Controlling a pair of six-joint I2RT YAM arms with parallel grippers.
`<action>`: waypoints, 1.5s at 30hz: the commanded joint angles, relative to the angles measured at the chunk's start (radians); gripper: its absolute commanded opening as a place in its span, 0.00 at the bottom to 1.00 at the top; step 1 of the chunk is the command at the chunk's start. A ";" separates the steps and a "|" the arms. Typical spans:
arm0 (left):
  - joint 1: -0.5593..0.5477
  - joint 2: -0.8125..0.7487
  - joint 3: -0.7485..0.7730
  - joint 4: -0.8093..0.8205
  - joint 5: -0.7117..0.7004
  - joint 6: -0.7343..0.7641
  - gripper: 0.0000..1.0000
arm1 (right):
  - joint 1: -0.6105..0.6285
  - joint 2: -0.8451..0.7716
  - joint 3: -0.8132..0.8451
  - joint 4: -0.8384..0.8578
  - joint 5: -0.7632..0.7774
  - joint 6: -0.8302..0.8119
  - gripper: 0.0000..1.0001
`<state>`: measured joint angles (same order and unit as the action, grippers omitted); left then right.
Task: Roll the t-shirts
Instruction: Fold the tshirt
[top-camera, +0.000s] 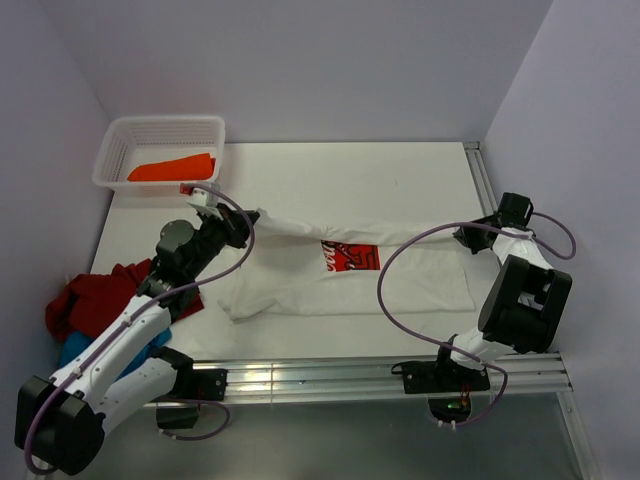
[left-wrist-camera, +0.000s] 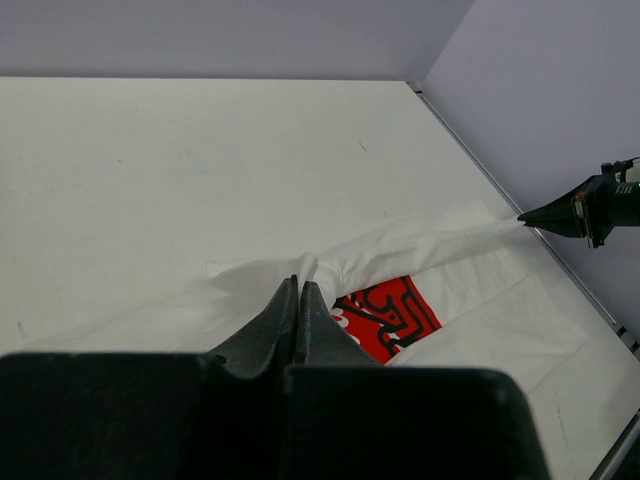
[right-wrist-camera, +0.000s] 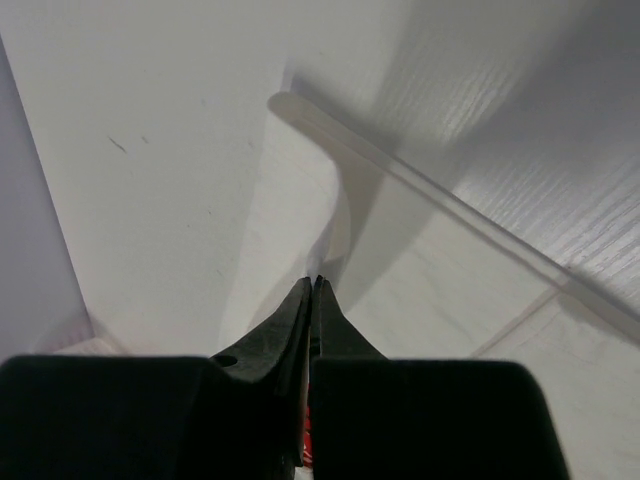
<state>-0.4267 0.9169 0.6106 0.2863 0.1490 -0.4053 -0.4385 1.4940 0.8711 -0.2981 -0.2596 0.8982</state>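
Note:
The white t-shirt (top-camera: 300, 285) with a red chest print (top-camera: 350, 257) lies flat mid-table. Its far edge is lifted and pulled taut between both grippers. My left gripper (top-camera: 248, 222) is shut on the left end of that edge, and in the left wrist view the left gripper (left-wrist-camera: 299, 285) pinches white cloth (left-wrist-camera: 400, 245) to the left of the print (left-wrist-camera: 385, 315). My right gripper (top-camera: 470, 235) is shut on the right end; its wrist view shows the right gripper (right-wrist-camera: 315, 282) closed on a thin fold of cloth (right-wrist-camera: 335, 215). An orange t-shirt (top-camera: 172, 167) lies in the basket.
The white perforated basket (top-camera: 165, 122) stands at the back left corner. A dark red t-shirt (top-camera: 95, 295) and a blue one (top-camera: 72, 350) are heaped at the table's left edge beside my left arm. Walls close in at the back and on both sides.

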 joint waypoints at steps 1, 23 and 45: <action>-0.010 -0.035 -0.035 0.019 -0.023 -0.007 0.00 | -0.012 -0.014 -0.021 0.037 0.000 -0.009 0.00; -0.052 -0.141 -0.261 0.042 0.003 -0.090 0.00 | -0.045 -0.083 -0.168 0.105 0.011 0.001 0.45; -0.073 -0.239 -0.388 -0.015 -0.003 -0.188 0.00 | 0.517 -0.068 -0.029 0.234 -0.003 -0.116 0.29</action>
<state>-0.4973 0.7116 0.2440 0.2604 0.1349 -0.5568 0.0162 1.3506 0.7483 -0.0994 -0.2638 0.8093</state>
